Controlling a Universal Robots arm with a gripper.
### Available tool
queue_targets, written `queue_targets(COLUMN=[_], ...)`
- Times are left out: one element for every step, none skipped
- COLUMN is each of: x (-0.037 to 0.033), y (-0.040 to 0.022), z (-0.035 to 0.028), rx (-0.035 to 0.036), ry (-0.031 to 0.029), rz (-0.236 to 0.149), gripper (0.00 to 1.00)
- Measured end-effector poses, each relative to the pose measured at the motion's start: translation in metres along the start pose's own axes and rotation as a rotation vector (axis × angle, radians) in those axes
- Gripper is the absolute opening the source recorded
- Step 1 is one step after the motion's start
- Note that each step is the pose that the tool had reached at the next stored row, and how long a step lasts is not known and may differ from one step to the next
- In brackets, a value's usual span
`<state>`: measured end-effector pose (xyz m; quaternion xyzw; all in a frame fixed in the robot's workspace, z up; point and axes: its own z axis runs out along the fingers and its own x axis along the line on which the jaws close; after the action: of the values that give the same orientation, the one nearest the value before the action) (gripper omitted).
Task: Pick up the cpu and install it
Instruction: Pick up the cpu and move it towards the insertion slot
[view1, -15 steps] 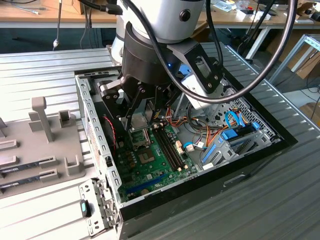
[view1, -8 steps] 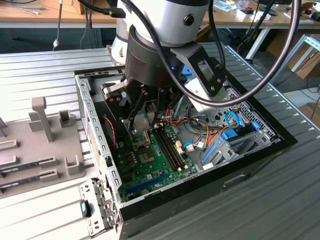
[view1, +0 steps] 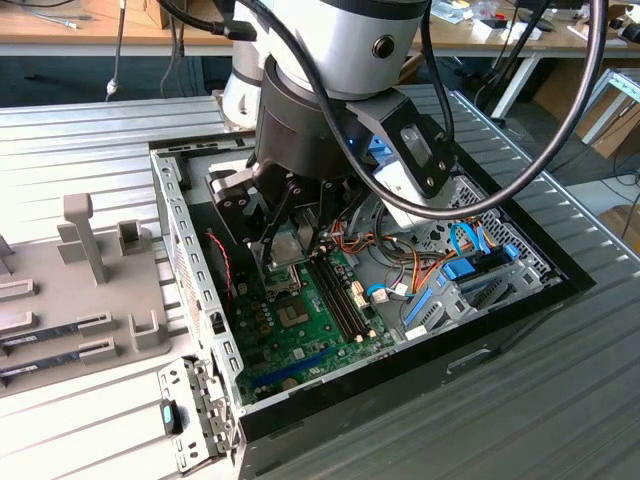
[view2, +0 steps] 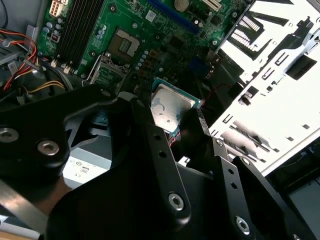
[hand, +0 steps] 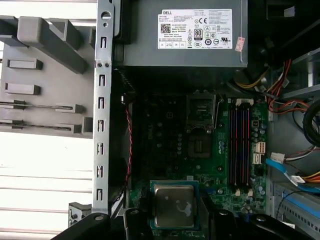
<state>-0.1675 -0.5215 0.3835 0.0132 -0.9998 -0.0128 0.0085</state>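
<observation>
Gripper is clamping the cpu. In the second wrist view the black fingers are pressing on two opposite edges, metal lid facing the cam, thin green rim peeking out at the corners. Cpu is hanging clear of the board, not seated anywhere. In the exterior view the gripper is sitting low inside the open case, right over the motherboard.

Socket is looking empty, its frame flipped open. The small bare chipset chip is just beside it, memory slots running alongside. Grey power supply box is sitting at the far end of the board, perforated case wall on one side, grey parts tray outside that wall.

Handling, my read: light, stiff, thin part. The smooth lid is prob. slippery, and the underside contacts are delicate, so no touching there. Edge grip on opposite sides, as here, is looking like the right hold. Keep it level, w/ modest squeeze only.
</observation>
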Motion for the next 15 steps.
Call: queue_targets(x=[-0.0004,-0.0009,-0.0013,-0.0018,-0.0024,-0.0032,-0.0038,-0.0044,-0.0053,-0.0062,-0.007,-0.0086,-0.0111,-0.0126,-0.0138], y=[-0.0003,-0.0007,-0.0009,-0.0012,-0.0017,-0.0024,-0.0027,-0.0029,-0.0031,-0.0032,-0.0032,-0.0033,-0.0034,-0.0034,-0.0034], z=[0.0002,0.0006,0.0008,0.0012,0.0016,0.0022,0.0026,0.0029,0.0033,0.0038,0.0042,0.0047,0.0054,0.0058,0.0061], rx=[0.0,-0.0001,0.0,0.0,0.0,0.0,0.0,0.0,0.0,-0.0001,-0.0002,-0.0001,0.0,-0.0001,0.0], ry=[0.0,0.0,0.0,0.0,0.0,0.0,0.0,0.0,0.0,-0.0001,-0.0001,-0.0001,0.0,0.0,0.0], rz=[0.0,0.0,0.0,0.0,0.0,0.0,0.0,0.0,0.0,0.0,0.0,0.0,0.0,0.0,0.0], gripper=[0.47,0.47,0.47,0.47,0.47,0.47,0.47,0.47,0.47,0.47,0.47,0.47,0.47,0.47,0.47])
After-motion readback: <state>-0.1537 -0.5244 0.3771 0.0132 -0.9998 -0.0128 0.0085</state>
